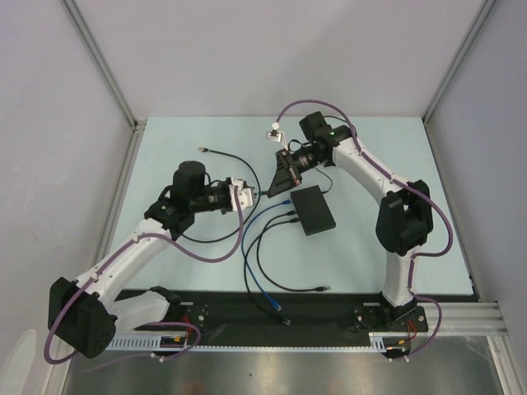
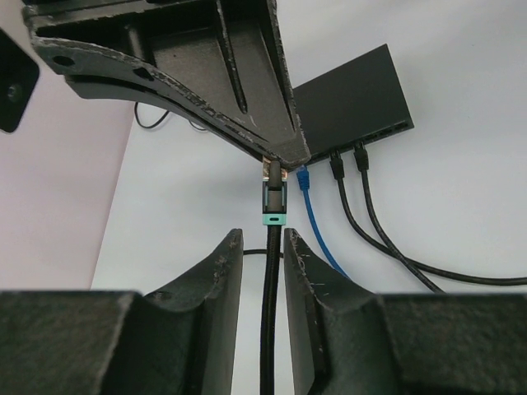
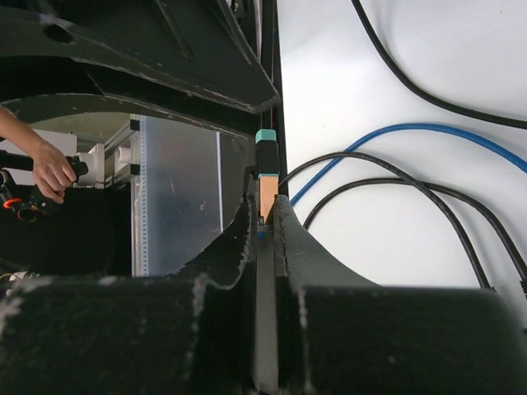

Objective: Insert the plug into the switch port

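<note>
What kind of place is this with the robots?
Probably a robot lab test booth: a left arm and right arm bolted to a table, plain walls around, a switch with cables.

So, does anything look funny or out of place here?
One plug hangs in the air, pinched at its tip by the right tool, while other cables run to the switch. Nothing looks spilled or broken.

The switch (image 1: 313, 210) is plain black. The plug (image 2: 272, 200) is black with a blue-green band and a light orange tip, and its cable (image 2: 269, 329) is black. Another cable (image 2: 315, 216) is bright blue. The bench (image 1: 181, 148) is very pale blue.
</note>
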Robot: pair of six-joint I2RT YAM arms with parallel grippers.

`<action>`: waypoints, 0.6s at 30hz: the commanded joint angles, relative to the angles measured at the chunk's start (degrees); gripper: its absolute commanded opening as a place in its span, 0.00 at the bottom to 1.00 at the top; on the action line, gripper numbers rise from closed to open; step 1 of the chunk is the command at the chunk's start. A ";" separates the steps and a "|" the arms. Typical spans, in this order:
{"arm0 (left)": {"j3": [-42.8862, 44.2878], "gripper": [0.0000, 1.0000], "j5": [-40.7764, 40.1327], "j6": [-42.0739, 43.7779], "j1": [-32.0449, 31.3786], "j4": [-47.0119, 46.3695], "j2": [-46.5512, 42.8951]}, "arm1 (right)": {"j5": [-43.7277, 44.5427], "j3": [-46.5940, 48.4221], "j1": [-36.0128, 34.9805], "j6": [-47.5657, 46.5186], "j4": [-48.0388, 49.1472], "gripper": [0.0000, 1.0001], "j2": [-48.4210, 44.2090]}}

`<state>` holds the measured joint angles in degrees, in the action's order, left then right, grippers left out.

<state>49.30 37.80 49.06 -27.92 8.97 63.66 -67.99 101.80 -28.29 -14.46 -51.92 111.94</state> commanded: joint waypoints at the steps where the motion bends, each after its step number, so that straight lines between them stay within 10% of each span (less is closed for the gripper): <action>1: 0.27 0.32 1.66 2.18 -0.55 0.87 0.50 | -2.15 0.15 -0.62 0.57 1.03 0.00 -3.40; 8: 0.18 0.27 1.13 2.45 -0.73 0.34 0.85 | -2.06 0.07 -0.71 0.48 0.94 0.00 -3.48; 15: 0.36 0.00 1.57 1.92 -1.43 0.34 1.38 | -1.45 -0.02 -0.71 1.10 1.30 0.00 -2.96; 18: 0.54 0.00 1.40 -0.09 -2.39 1.74 2.34 | 1.88 -0.11 0.34 2.94 1.38 0.41 -2.78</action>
<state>49.30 37.63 50.00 -28.84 10.48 65.10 -67.66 101.67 -28.47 -13.10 -51.99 111.31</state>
